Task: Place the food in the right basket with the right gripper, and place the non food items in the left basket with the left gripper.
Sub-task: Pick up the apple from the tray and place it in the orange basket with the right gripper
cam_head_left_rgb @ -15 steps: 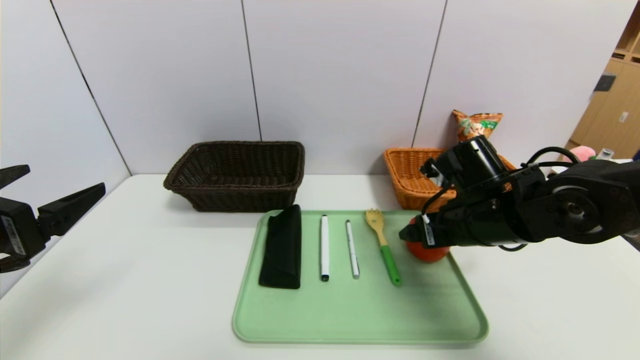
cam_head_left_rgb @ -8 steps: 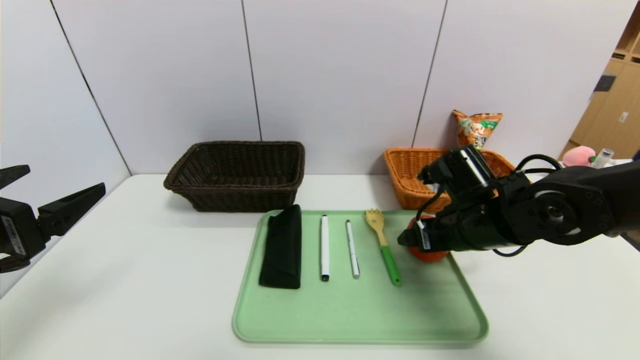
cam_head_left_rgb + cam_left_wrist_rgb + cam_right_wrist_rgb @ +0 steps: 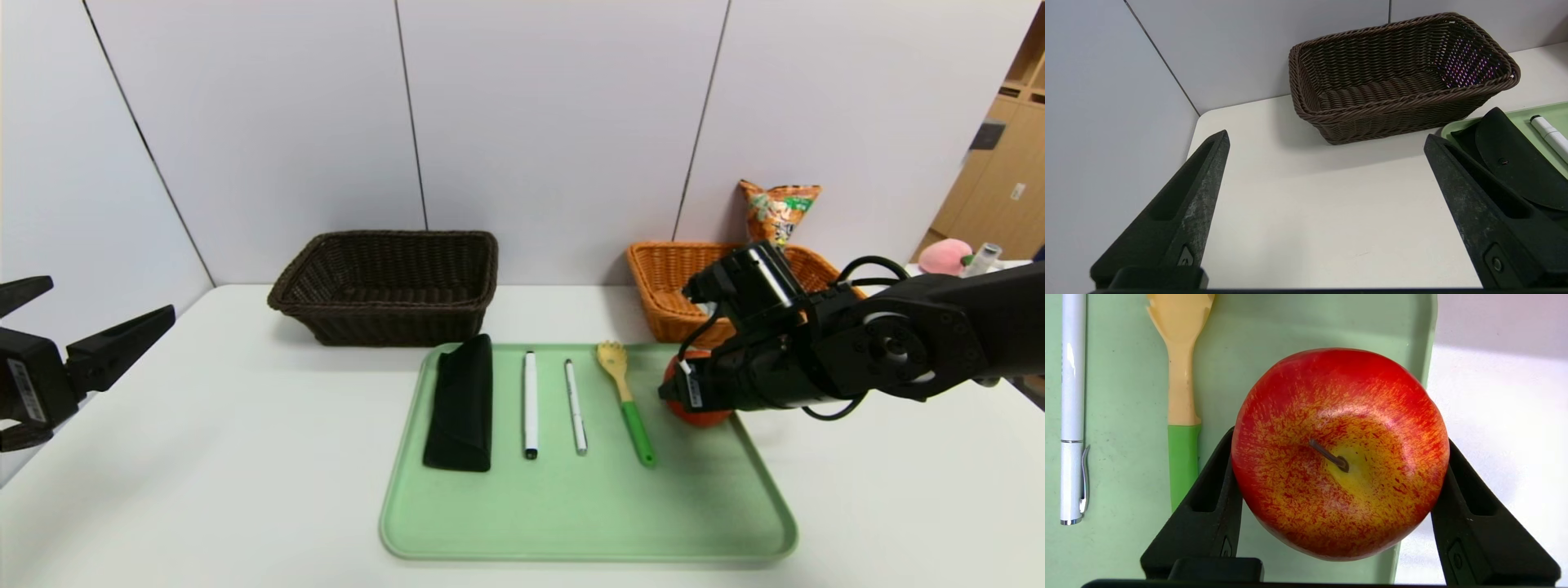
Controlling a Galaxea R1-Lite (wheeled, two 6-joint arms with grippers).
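A red-yellow apple (image 3: 1339, 453) sits between the fingers of my right gripper (image 3: 1340, 439) at the right edge of the green tray (image 3: 588, 506). Both fingers press its sides. In the head view the apple (image 3: 700, 415) is mostly hidden under that gripper (image 3: 678, 394). A black pouch (image 3: 461, 404), a white marker (image 3: 530, 404), a white pen (image 3: 575, 406) and a wooden fork with a green handle (image 3: 625, 400) lie on the tray. My left gripper (image 3: 110, 298) is open and empty at the far left, also in its wrist view (image 3: 1327, 136).
A dark brown basket (image 3: 384, 286) stands behind the tray at the left. An orange basket (image 3: 665, 286) stands at the back right, with a snack bag (image 3: 780, 208) upright in it. White walls close the back and the left side.
My right wrist has tipped lower over the apple and the gripper has shifted slightly right. The left arm has barely moved.
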